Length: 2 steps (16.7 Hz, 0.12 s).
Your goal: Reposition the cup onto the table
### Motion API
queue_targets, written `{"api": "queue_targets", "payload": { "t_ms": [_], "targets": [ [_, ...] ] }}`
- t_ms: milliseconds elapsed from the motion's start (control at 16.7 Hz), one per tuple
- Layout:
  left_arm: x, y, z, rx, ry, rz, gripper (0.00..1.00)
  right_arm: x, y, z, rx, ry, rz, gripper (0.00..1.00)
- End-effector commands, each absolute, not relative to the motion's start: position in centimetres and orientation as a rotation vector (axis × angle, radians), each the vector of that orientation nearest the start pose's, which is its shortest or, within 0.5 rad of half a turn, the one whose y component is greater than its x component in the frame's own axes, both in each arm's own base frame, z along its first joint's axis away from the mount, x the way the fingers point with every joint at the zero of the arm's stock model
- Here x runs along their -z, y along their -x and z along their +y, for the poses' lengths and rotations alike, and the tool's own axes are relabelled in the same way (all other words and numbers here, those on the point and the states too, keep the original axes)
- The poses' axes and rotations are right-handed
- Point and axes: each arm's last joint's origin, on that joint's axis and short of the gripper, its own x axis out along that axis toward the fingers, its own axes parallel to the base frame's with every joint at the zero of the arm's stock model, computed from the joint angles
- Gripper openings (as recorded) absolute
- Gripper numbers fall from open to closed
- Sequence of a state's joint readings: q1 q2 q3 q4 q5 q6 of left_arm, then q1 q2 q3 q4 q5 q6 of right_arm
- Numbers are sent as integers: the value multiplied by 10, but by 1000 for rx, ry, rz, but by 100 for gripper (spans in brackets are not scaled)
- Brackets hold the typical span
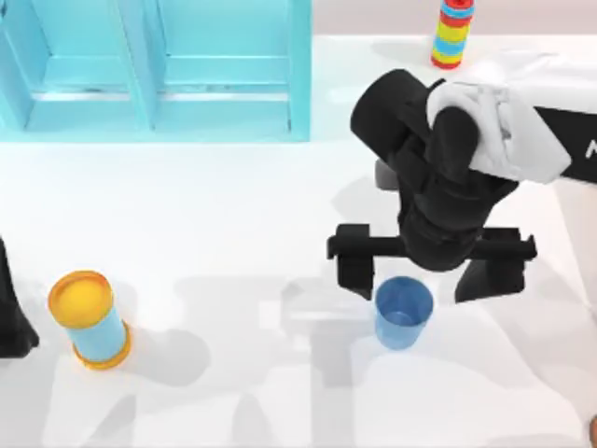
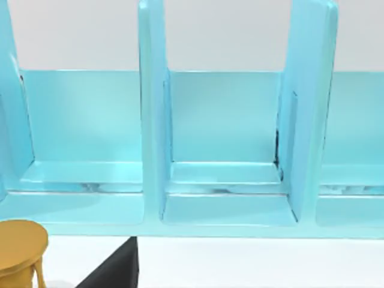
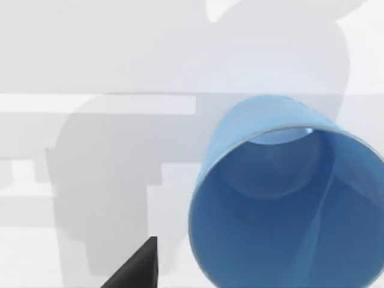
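Note:
The mid-blue cup stands upright on the white table, right of centre, its hollow inside facing up. My right gripper hovers just behind and above it, open wide, one finger to each side and neither touching it. In the right wrist view the cup looms close, with one dark fingertip off to its side over the bare table. My left arm is parked at the table's left edge.
A turquoise shelf unit spans the back left and also faces the left wrist camera. A light-blue cylinder with a yellow-orange top stands at the front left. A stack of coloured rings sits at the back right.

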<state>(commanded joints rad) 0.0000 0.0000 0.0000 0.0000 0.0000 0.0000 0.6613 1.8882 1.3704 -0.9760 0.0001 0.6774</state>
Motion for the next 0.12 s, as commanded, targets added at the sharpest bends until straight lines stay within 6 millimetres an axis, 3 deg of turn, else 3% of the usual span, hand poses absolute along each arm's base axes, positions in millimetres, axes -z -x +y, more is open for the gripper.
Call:
{"api": "queue_targets", "payload": {
  "t_ms": [120],
  "targets": [
    [-160, -106, -1, 0, 0, 0, 100, -183, -281, 223, -30, -45, 1511, 100]
  ]
}}
